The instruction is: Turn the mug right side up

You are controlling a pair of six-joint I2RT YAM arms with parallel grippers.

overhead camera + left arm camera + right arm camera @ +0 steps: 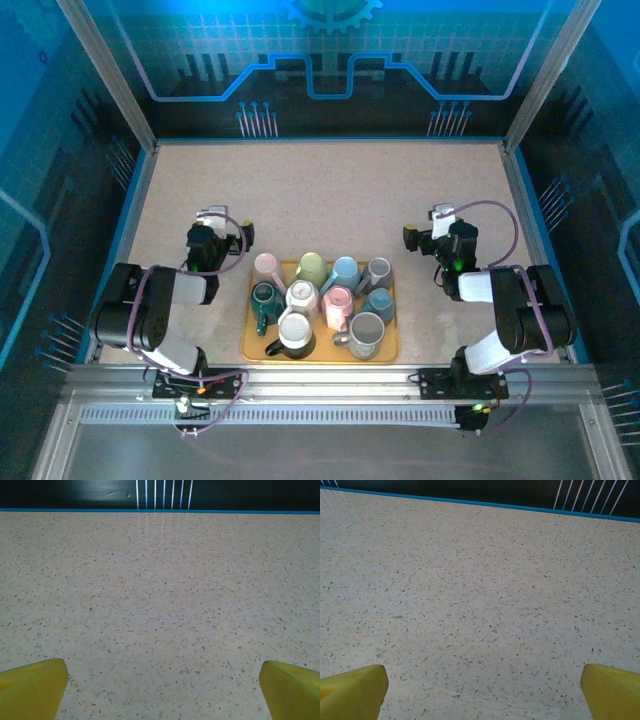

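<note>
Several mugs stand packed together on a yellow tray (388, 350) between the two arm bases in the top view. Among them are a pink mug (268, 268), a pale green mug (311, 267), a light blue mug (345, 272), a white mug (301, 296) and a grey mug (366, 335) whose mouth faces up. Some look bottom up, but I cannot tell which. My left gripper (213, 218) (164, 682) is open over bare table left of the tray. My right gripper (440, 215) (482, 685) is open to the tray's right, holding nothing.
The speckled tabletop (330, 190) stretches beyond the tray to a dark back wall with blue trim (320, 90). Metal frame posts (105, 70) border both sides. A rail (320, 385) runs along the near edge by the arm bases.
</note>
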